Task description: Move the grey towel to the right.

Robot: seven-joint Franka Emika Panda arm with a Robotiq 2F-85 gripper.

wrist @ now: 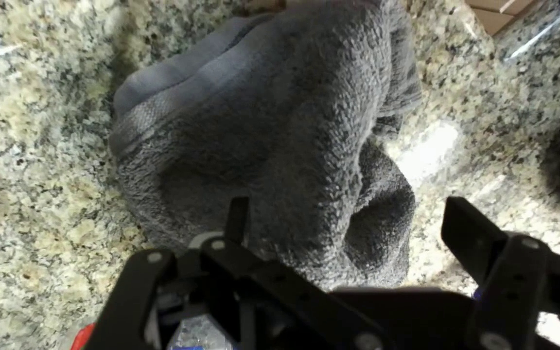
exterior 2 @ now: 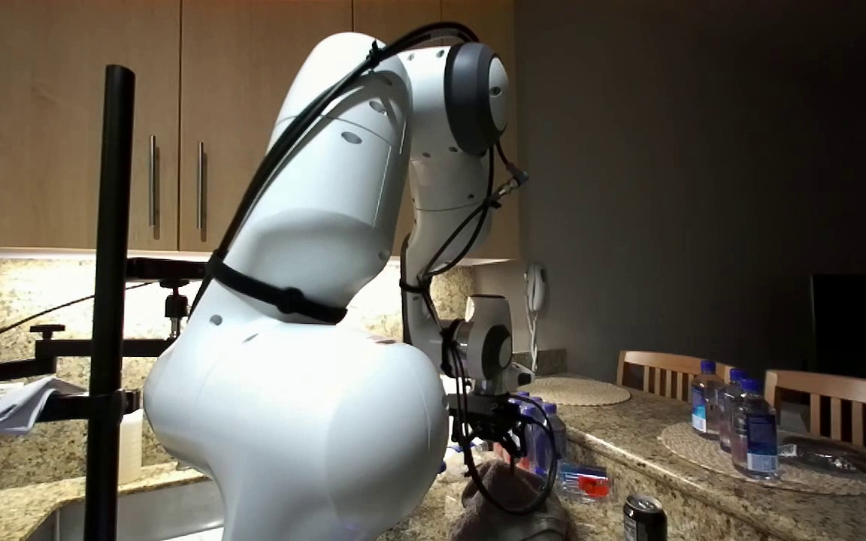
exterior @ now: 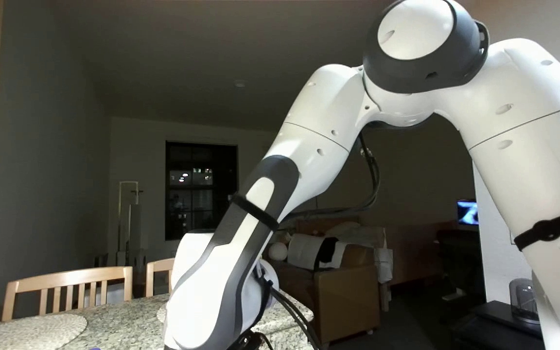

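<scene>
The grey towel (wrist: 280, 136) lies crumpled on the speckled stone counter in the wrist view. It also shows in an exterior view (exterior 2: 512, 496), bunched under the gripper and partly crossed by a black cable. My gripper (wrist: 346, 214) is open and empty. In the wrist view its left finger is over the towel, and its right finger is over bare counter past the towel's right edge. In an exterior view the gripper (exterior 2: 504, 428) points down above the towel; its fingertips are hard to make out there. Whether a finger touches the cloth cannot be told.
Several upright bottles (exterior 2: 542, 432) stand just behind the towel. A clear bottle with a red label (exterior 2: 585, 481) lies beside it. A black can (exterior 2: 644, 518) stands to the right. More bottles (exterior 2: 755, 443) stand on the raised counter. A sink (exterior 2: 155, 511) and black pole (exterior 2: 107, 300) are at the left.
</scene>
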